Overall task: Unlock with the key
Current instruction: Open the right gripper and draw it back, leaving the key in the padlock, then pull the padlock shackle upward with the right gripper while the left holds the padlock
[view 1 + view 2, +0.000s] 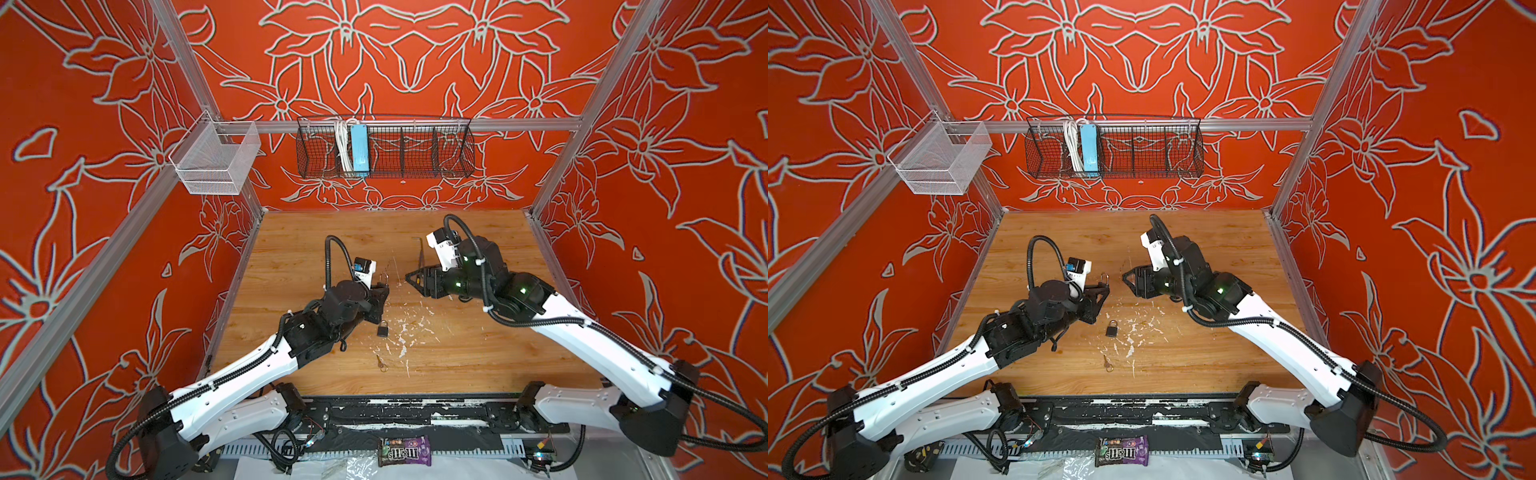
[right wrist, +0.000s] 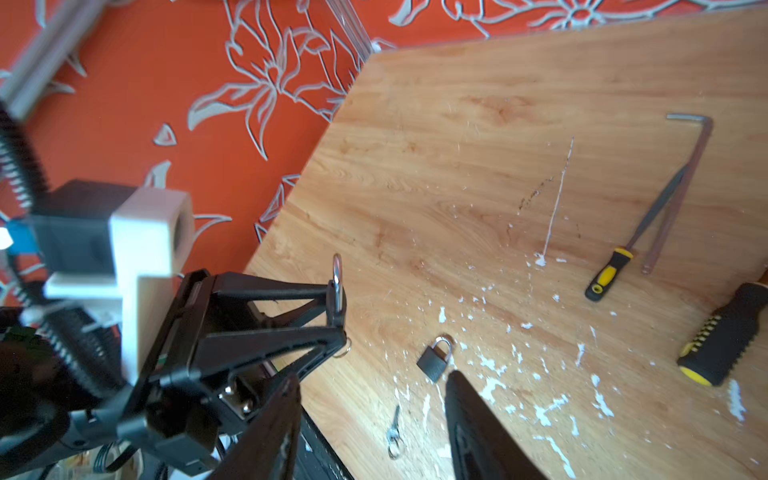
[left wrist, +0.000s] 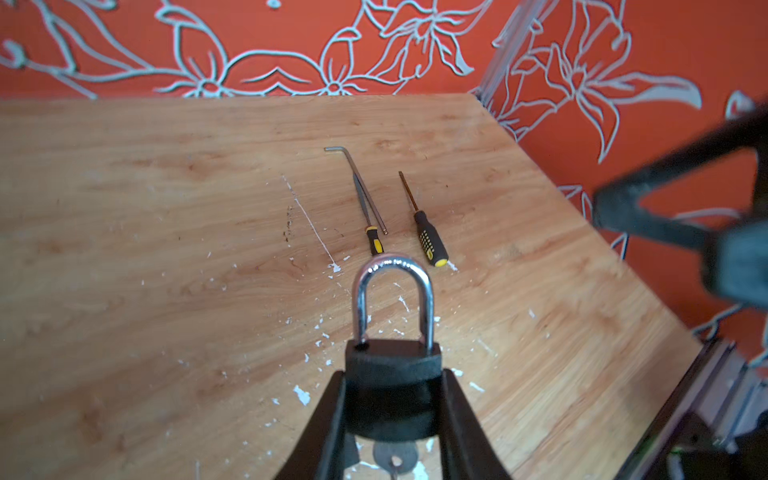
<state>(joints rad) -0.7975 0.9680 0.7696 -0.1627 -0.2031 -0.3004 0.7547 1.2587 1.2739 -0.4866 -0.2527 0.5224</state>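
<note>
The left gripper (image 1: 382, 291) is clenched on a small black padlock (image 3: 392, 374). It pinches the body between its fingers and holds it clear of the table (image 3: 124, 208). The shackle (image 3: 392, 262) points away from the wrist, and both legs look seated as far as I can tell. The head of a key (image 3: 394, 457) shows at the opposite end of the body, apparently in the keyway, though how deep it sits is hidden. A split ring (image 2: 345, 350) hangs there in the right wrist view. Mid-table, a second padlock (image 1: 382, 329) lies flat, with a loose key (image 1: 380, 362) nearer the front edge, apart from it. The right gripper (image 1: 413, 283) hovers facing the left one, near it, with its jaws parted and nothing between them. Further back lie a hex key (image 3: 361, 183) and two screwdrivers (image 3: 430, 241), none of them needed here. Judgement: the step in hand is for the right gripper to take the key head and turn it.
- Approach along the keyway axis.
- Pinch the flat faces of the head, not the ring.
- Push the key home before rotating.
- Rotate about the key's own axis so it does not lever sideways.
- Hold the left grip firm so the body cannot twist.
- Watch the shackle for release.
</note>
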